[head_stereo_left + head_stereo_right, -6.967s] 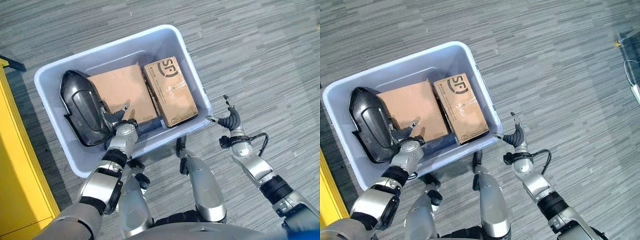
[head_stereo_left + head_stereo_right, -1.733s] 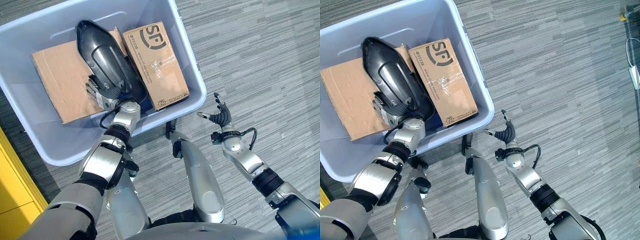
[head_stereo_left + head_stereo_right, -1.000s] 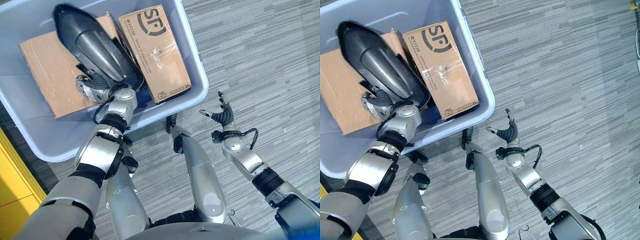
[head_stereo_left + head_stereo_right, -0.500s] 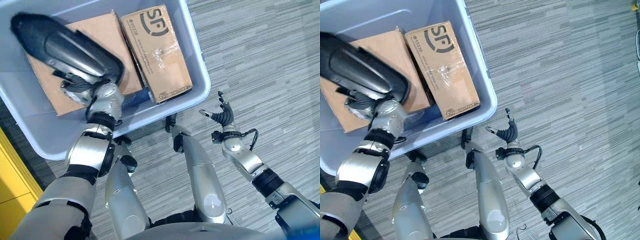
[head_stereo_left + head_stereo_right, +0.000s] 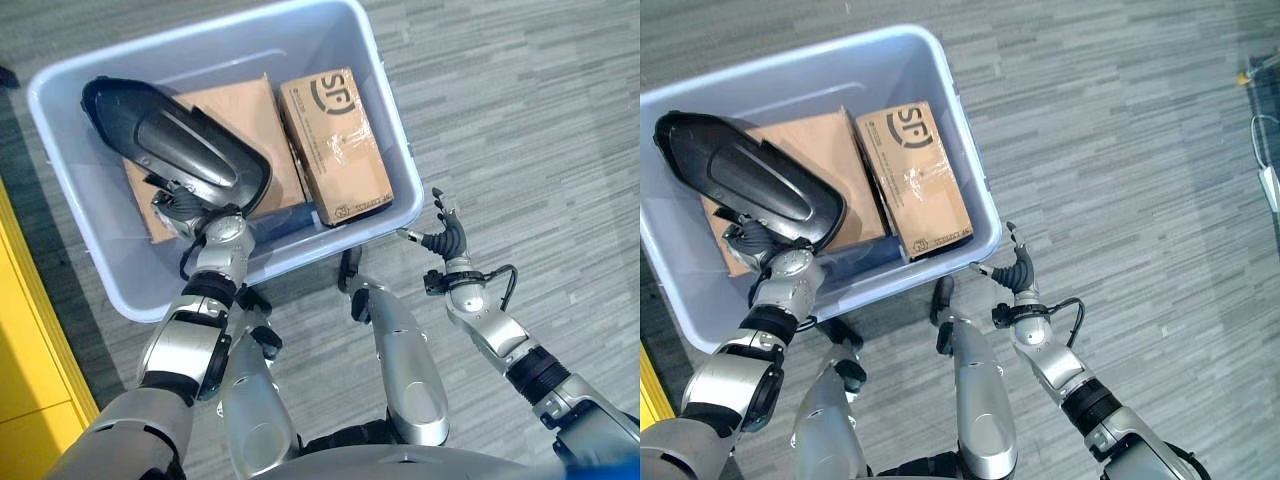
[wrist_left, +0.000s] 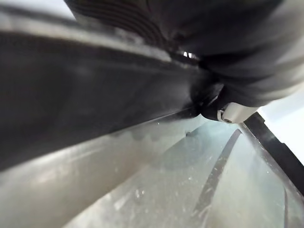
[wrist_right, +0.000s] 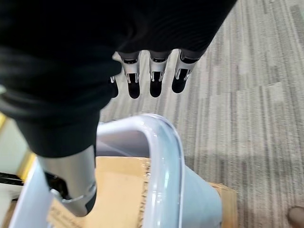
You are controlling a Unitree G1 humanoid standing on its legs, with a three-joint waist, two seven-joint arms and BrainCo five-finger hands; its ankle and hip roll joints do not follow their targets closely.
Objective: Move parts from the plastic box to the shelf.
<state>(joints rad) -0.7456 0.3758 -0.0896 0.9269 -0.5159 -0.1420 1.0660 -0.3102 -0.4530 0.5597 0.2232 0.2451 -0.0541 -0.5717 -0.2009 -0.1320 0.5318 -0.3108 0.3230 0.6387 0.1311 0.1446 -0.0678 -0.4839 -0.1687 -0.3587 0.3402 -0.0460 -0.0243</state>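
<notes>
The grey plank floor (image 5: 520, 110) carries everything here, with a yellow panel (image 5: 25, 340) along the left edge, perhaps part of the shelf, though that cannot be told. On the floor stands the plastic box (image 5: 395, 150), a pale blue-grey tub with a rolled rim, directly ahead of the robot.

Inside it, at the left, the black part (image 5: 175, 160) is the largest item: a long, glossy, curved moulded shell, pointed at its far-left end and rounded at the near-right end, with a raised panel down its middle. It sits tilted, its near end raised above the cardboard box (image 5: 250, 110) under it, inside the plastic box's outline. To the right lies a taped cardboard carton (image 5: 335, 145) with dark print on its lid, flat against the right wall.

The left hand (image 5: 185, 208) is under the near end of the black part, fingers curled on its edge and bearing it. The right hand (image 5: 443, 238) hangs over the floor just beside the box's near-right corner, fingers loosely spread, holding nothing.

By my reading the task is at an early stage: one part is lifted but not out of the box, the carton is untouched, and nothing has reached a shelf.
</notes>
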